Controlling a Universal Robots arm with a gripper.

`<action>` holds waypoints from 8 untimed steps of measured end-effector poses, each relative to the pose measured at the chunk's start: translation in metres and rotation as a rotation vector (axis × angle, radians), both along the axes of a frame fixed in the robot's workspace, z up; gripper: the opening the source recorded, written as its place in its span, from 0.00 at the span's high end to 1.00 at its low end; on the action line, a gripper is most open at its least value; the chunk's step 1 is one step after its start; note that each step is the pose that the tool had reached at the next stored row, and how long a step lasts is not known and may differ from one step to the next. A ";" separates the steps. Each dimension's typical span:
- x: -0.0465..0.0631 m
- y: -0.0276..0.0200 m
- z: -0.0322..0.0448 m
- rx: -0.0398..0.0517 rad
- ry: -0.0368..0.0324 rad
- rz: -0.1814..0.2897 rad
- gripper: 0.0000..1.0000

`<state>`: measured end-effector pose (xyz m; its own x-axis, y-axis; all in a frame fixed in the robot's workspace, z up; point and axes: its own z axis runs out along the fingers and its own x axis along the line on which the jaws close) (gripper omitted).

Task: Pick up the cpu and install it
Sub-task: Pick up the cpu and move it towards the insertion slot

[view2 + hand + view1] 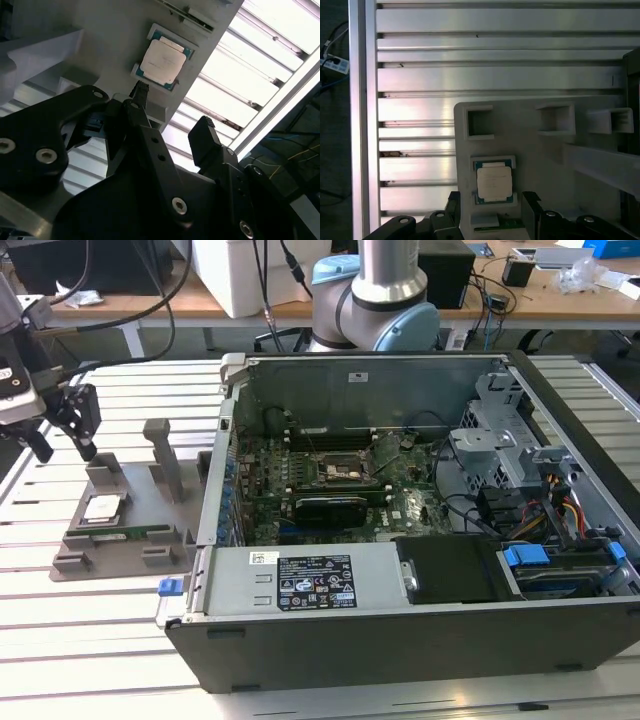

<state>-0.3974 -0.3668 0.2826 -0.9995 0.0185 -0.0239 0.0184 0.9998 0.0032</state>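
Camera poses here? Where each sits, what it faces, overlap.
Exterior view: off-arm, looks down on computer case, gray holder at the exterior view's left; arm and gripper show.
First wrist view: on wrist, faces down at cpu in holder; fingertips show.
Second wrist view: on wrist, looks past open fingers to cpu.
All three share the cpu.

Gripper (pixel 65 446) hangs over the grey holder (pixel 130 502), fingers part open. Open air lies straight above the cpu (pixel 103 508). In the first wrist view the cpu (pixel 494 181) sits in a recess with low walls tight around its edges. Upright posts (pixel 163 460) stand close by toward the exterior view's right. Past them, the computer case (pixel 215 490) side wall bars the way; its top is open.
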 end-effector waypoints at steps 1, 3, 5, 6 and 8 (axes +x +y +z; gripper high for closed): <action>0.000 0.0000 -0.0022 -0.0001 0.0000 0.000 0.40; 0.000 0.0001 -0.0057 -0.0001 0.0000 0.000 0.40; 0.000 0.0005 -0.0092 0.0000 0.0000 0.000 0.40; 0.000 0.0010 -0.0105 0.0000 0.0000 0.000 0.40; 0.000 0.0027 -0.0124 -0.0001 0.0000 0.000 0.40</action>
